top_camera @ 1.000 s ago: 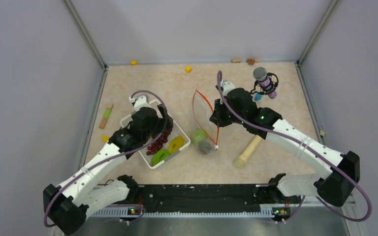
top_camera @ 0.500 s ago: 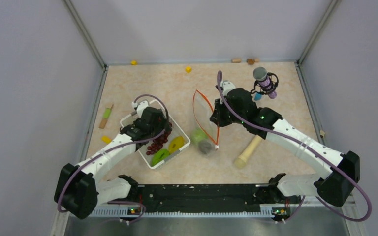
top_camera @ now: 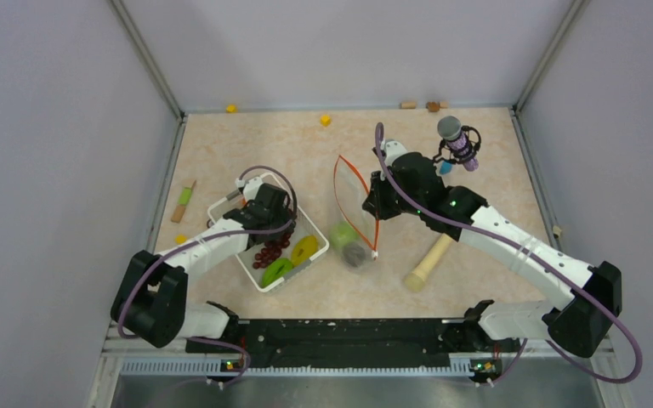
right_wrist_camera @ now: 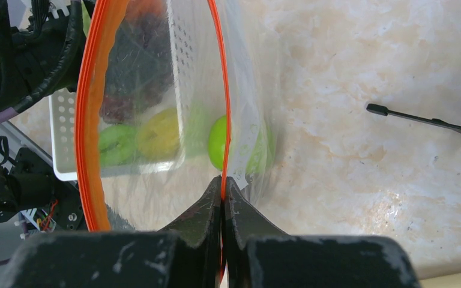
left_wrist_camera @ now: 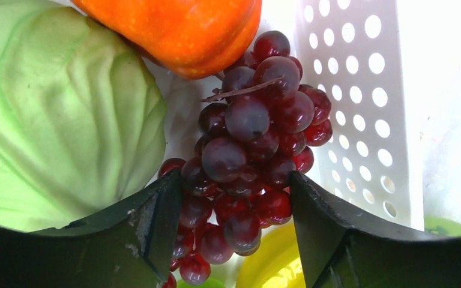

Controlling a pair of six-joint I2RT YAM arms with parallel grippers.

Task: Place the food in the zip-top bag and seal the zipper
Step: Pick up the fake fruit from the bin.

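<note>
The clear zip-top bag [top_camera: 353, 212] stands with its mouth open toward the basket, a green apple [top_camera: 343, 234] inside. My right gripper [top_camera: 374, 204] is shut on the red-orange zipper [right_wrist_camera: 221, 90], its fingertips [right_wrist_camera: 222, 183] pinching the strip. My left gripper [top_camera: 275, 228] is down in the white basket [top_camera: 259, 285]. In the left wrist view it is open [left_wrist_camera: 231, 186], its jaws on either side of the dark red grape bunch [left_wrist_camera: 246, 150]. An orange [left_wrist_camera: 180, 30], a light-green piece [left_wrist_camera: 54, 114] and a yellow piece [left_wrist_camera: 276, 264] lie around the grapes.
A beige wooden rod [top_camera: 428, 262] lies right of the bag. A microphone on a stand [top_camera: 457, 143] is at the back right. Small yellow blocks [top_camera: 326, 120] sit by the back wall. A green and beige stick [top_camera: 184, 202] lies left of the basket.
My left arm has drawn in and its gripper has gone down into the basket over the grapes. The right arm and the bag have not moved.
</note>
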